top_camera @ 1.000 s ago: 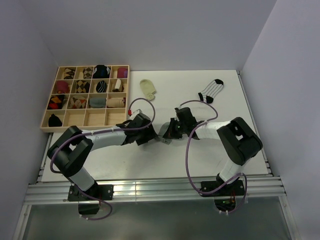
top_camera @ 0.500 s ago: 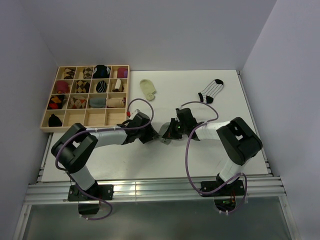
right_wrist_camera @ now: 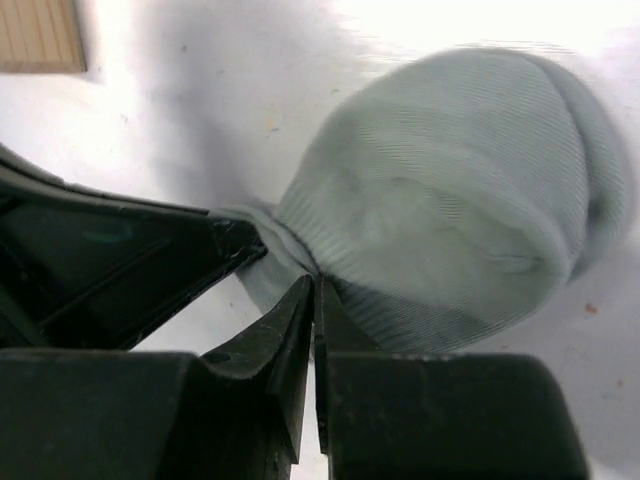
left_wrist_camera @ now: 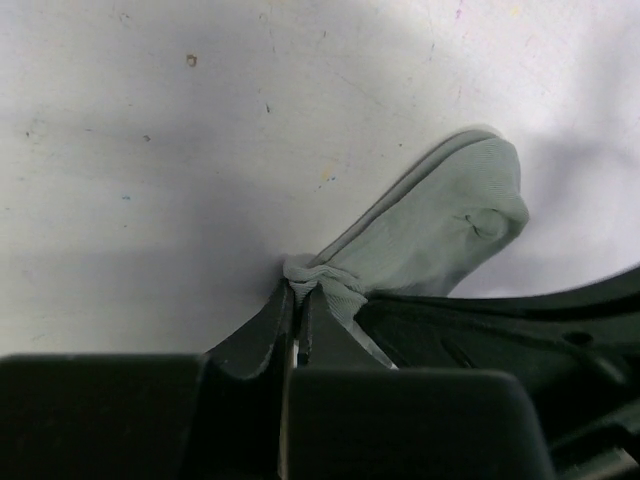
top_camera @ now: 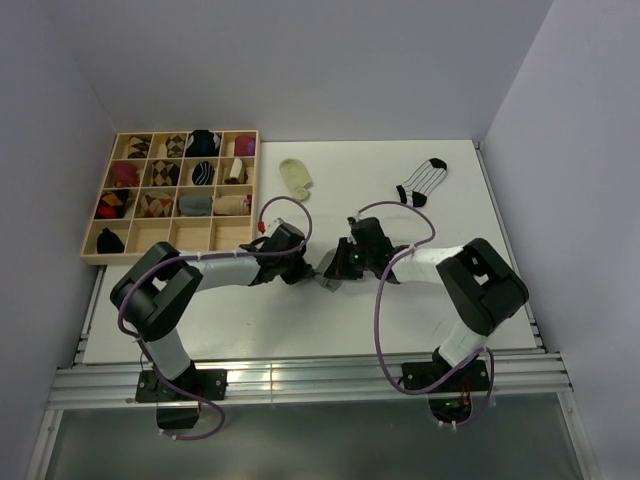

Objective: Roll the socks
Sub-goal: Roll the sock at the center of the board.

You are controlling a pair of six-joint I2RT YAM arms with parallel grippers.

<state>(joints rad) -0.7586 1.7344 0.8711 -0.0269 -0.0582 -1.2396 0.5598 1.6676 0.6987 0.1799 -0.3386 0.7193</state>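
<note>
Item: grey sock (right_wrist_camera: 460,230). It lies mid-surface between the two arms. One end is bunched into a rounded, ribbed bulge and the other is drawn into a tight gathered fold. The left wrist view shows the loose end lying flat on the white surface (left_wrist_camera: 150,150).

Left gripper (left_wrist_camera: 300,295): jaws narrowed to a slit, nipping the gathered fold.

Right gripper (right_wrist_camera: 313,290): jaws likewise pressed together on the fabric at the same fold, from the opposite side.

Both arms reach low and inward, wrists nearly meeting.

Well apart, far side: cream sock (top_camera: 296,177), striped sock (top_camera: 422,182). Far left: wooden tray (top_camera: 170,236) with rolled socks in its compartments.
</note>
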